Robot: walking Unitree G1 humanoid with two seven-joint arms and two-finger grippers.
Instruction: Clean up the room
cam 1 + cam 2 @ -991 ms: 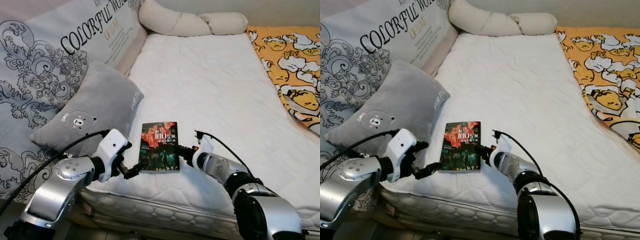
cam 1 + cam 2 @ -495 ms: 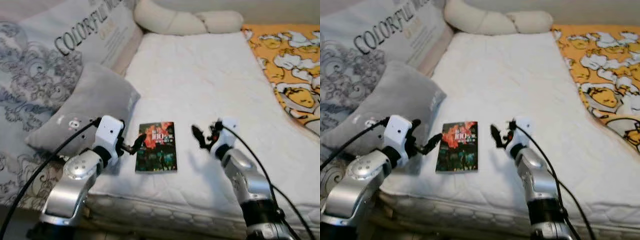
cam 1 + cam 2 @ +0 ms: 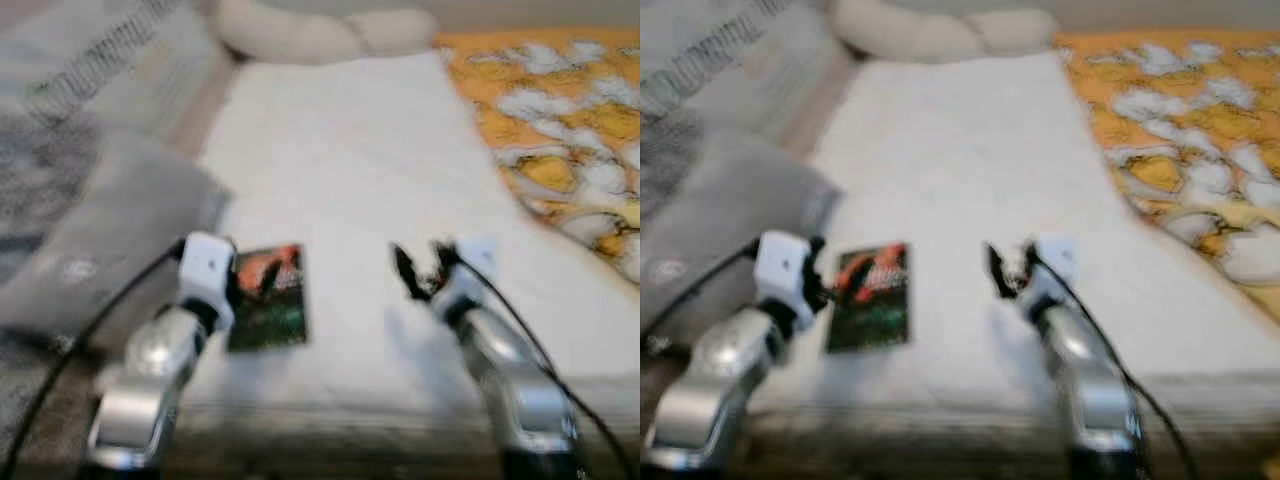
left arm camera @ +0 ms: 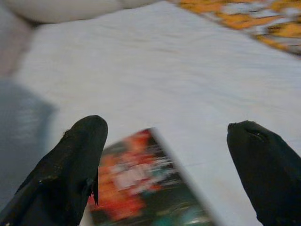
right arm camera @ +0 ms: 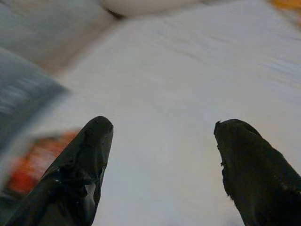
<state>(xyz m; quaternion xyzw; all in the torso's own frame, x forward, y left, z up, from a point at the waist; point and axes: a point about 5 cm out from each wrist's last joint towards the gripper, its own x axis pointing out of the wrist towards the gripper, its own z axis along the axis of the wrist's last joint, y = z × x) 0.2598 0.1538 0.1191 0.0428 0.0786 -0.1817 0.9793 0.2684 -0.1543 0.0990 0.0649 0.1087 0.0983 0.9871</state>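
A small book (image 3: 268, 312) with a dark red and green cover lies flat on the white mattress (image 3: 340, 150), near its front edge. My left gripper (image 3: 262, 283) hovers open at the book's upper left part; the left wrist view shows the book (image 4: 141, 193) below the spread fingers (image 4: 70, 174). My right gripper (image 3: 408, 275) stands open to the right of the book, well apart from it. In the right wrist view the book (image 5: 33, 165) is an orange blur off to one side. The head views are blurred.
A grey pillow (image 3: 90, 240) leans at the left beside a big printed cushion (image 3: 70, 70). A cream bolster (image 3: 320, 30) lies at the bed's far end. An orange patterned blanket (image 3: 560, 130) covers the right side. The mattress edge (image 3: 350, 415) runs just in front.
The head camera has shifted and blurred. Both grippers have left the book's lower corners: the left now sits over its upper left, the right has drawn away to the right.
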